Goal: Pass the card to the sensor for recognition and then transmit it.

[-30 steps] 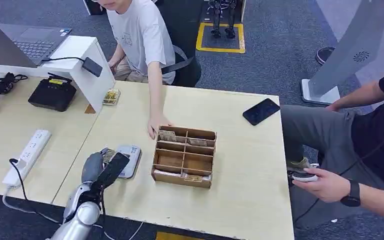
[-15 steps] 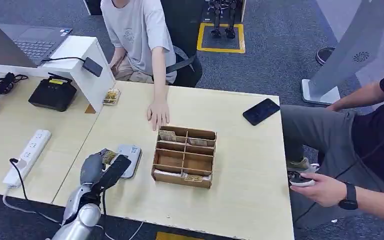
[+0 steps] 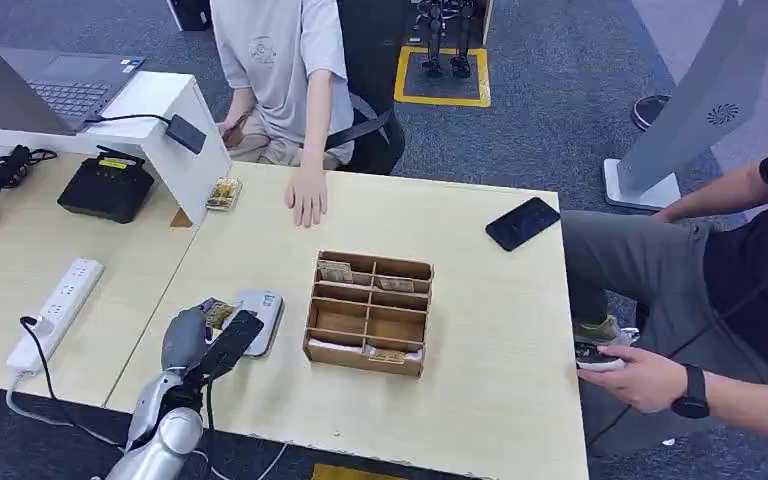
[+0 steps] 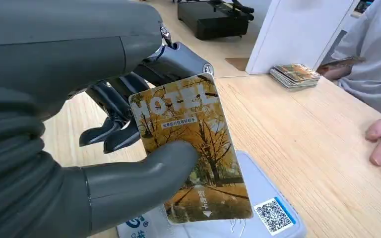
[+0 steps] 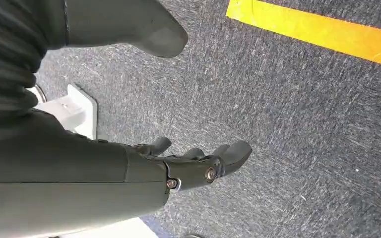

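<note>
On a pale wooden table [image 3: 480,340], a wooden organiser box [image 3: 368,313] sits near the middle and serves as the landmark. It is divided into 2 columns of shallow compartments. The far left compartment holds a patterned card standing against its wall, the far right compartment holds another card, and the 2 nearest compartments each hold a card lying along the front edge. The middle compartments look bare wood.

Just beside the box, toward the robot's left, lies a white card sensor [image 3: 257,318] with a blue logo and a QR code on its top. The left hand [image 3: 205,340] hovers over the near end of that sensor, pinching a hotel card [image 4: 191,148] between its thick grey thumb and darker fingers [image 4: 114,106]. The card shows autumn trees and the word HOTEL, and it hangs close above the sensor; I cannot tell whether it touches.

Beyond the box, a person's hand [image 3: 307,195] rests flat on the table, well apart from the box. Farther to the left of that hand, a small stack of cards [image 3: 222,193] lies against a white stand [image 3: 175,130]. To the right of the box, near the far edge, lies a black phone [image 3: 522,222]. A second person sits off the right side holding a controller [image 3: 600,353].

The right hand [image 5: 188,161] hangs over grey carpet [image 5: 297,124], fingers loosely apart and holding nothing.
</note>
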`<action>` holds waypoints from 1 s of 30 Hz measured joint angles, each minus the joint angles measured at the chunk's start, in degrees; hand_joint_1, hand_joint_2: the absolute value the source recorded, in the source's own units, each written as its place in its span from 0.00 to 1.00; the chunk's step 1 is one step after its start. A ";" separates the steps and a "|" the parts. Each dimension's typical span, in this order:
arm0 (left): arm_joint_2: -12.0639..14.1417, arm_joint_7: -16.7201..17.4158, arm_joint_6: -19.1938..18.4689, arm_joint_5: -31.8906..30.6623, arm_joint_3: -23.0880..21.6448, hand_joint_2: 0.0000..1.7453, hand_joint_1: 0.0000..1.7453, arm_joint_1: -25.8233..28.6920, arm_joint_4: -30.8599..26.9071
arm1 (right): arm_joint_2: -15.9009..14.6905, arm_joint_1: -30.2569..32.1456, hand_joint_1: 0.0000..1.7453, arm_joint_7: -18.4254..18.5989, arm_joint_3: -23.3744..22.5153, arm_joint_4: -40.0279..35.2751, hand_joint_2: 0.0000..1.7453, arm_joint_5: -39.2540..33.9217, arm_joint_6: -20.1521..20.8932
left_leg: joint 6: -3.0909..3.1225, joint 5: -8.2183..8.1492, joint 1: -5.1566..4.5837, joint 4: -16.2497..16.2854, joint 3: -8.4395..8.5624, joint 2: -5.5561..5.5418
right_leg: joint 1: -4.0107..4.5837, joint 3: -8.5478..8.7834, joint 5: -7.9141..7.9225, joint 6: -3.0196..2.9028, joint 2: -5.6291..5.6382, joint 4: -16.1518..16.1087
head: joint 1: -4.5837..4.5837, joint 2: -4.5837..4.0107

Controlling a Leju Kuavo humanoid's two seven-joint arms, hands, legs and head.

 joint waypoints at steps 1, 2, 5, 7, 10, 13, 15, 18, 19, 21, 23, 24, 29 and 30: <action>0.00 0.00 -0.02 0.00 0.02 1.00 1.00 0.00 0.02 | 0.00 0.00 0.00 0.00 0.00 0.00 1.00 0.00 0.00 | 0.00 0.00 0.00 0.00 0.00 0.00 | 0.00 0.00 0.00 0.00 0.00 0.00 | 0.00 0.00; 0.00 0.00 -0.02 0.00 0.02 1.00 1.00 0.00 0.02 | 0.00 0.00 0.00 0.00 0.00 0.00 1.00 0.00 0.00 | 0.00 0.00 0.00 0.00 0.00 0.00 | 0.00 0.00 0.00 0.00 0.00 0.00 | 0.00 0.00; 0.00 0.00 -0.02 0.00 0.02 1.00 1.00 0.00 0.02 | 0.00 0.00 0.00 0.00 0.02 0.00 1.00 0.00 0.00 | 0.00 0.00 0.00 0.00 0.00 0.00 | 0.00 0.00 0.00 0.00 0.00 0.00 | 0.00 0.00; 0.00 0.00 0.00 0.00 0.02 1.00 1.00 0.00 0.02 | 0.00 0.00 0.00 0.00 0.02 0.00 1.00 0.00 0.00 | 0.00 0.00 0.00 0.00 0.00 0.00 | 0.00 0.00 0.00 0.00 0.00 0.00 | 0.00 0.00; 0.00 0.00 0.00 0.00 0.02 1.00 1.00 0.00 0.02 | 0.00 0.00 0.00 0.00 0.02 0.00 1.00 0.00 0.00 | 0.00 0.00 0.00 0.00 0.00 0.00 | 0.00 0.00 0.00 0.00 0.00 0.00 | 0.00 0.00; 0.00 0.02 0.18 -0.48 0.02 1.00 1.00 0.00 0.11 | 0.00 0.00 0.00 -0.07 0.05 0.00 1.00 0.00 0.00 | 0.00 0.00 0.00 0.00 0.01 0.00 | 0.00 0.00 0.00 0.00 0.00 0.00 | 0.00 0.00; -0.04 0.07 0.44 -0.77 0.02 1.00 1.00 0.00 0.26 | 0.00 0.00 0.00 -0.11 0.07 0.00 1.00 0.00 -0.09 | 0.00 0.00 0.00 0.00 0.01 0.00 | 0.00 0.01 0.00 0.00 0.00 0.00 | 0.00 0.00; -0.13 0.09 1.05 -1.48 0.22 1.00 1.00 0.00 0.57 | 0.00 0.00 0.00 -0.33 0.15 0.00 1.00 0.00 -0.35 | 0.00 0.00 0.00 0.00 0.01 0.00 | 0.00 0.01 0.00 0.00 0.00 0.00 | 0.00 0.00; -0.18 0.09 1.14 -1.62 0.35 1.00 1.00 -0.01 0.66 | 0.00 0.00 0.00 -0.46 0.24 0.00 1.00 0.00 -0.46 | 0.00 0.00 0.00 0.00 0.01 0.00 | 0.00 0.01 0.00 0.00 0.00 0.00 | 0.00 0.00; -0.33 0.09 1.22 -1.90 0.96 1.00 1.00 -0.03 1.09 | 0.00 -0.02 0.00 -1.01 0.40 0.00 1.00 0.00 -0.81 | 0.00 0.00 0.00 0.00 0.02 0.00 | 0.00 0.01 0.00 0.00 0.00 0.00 | 0.00 0.00; -0.39 0.07 1.22 -2.03 1.33 1.00 1.00 -0.05 1.51 | 0.00 -0.05 0.00 -1.09 0.48 0.02 1.00 0.00 -0.92 | 0.00 0.00 0.00 0.00 0.03 0.00 | 0.00 0.01 0.00 0.00 0.00 0.00 | 0.00 0.00; -0.44 0.04 1.22 -2.05 1.44 1.00 1.00 -0.06 1.64 | 0.00 -0.07 0.00 -1.09 0.53 0.04 1.00 0.00 -0.94 | 0.00 0.00 0.00 0.00 0.03 0.00 | 0.00 0.01 0.00 0.00 0.00 0.00 | 0.00 0.00; -0.59 -0.11 1.47 -3.72 1.88 1.00 1.00 -0.16 2.62 | 0.00 -0.12 0.00 -1.31 1.23 0.11 1.00 0.00 -1.31 | 0.00 0.00 0.00 0.00 0.04 0.00 | 0.00 0.02 0.00 0.00 0.00 0.00 | 0.00 0.00; -0.66 -0.11 1.79 -4.35 1.88 1.00 1.00 -0.21 2.97 | 0.00 -0.15 0.00 -1.36 1.49 0.13 1.00 0.00 -1.49 | 0.00 0.00 0.00 0.00 0.05 0.00 | 0.00 0.03 0.00 0.00 0.00 0.00 | 0.00 0.00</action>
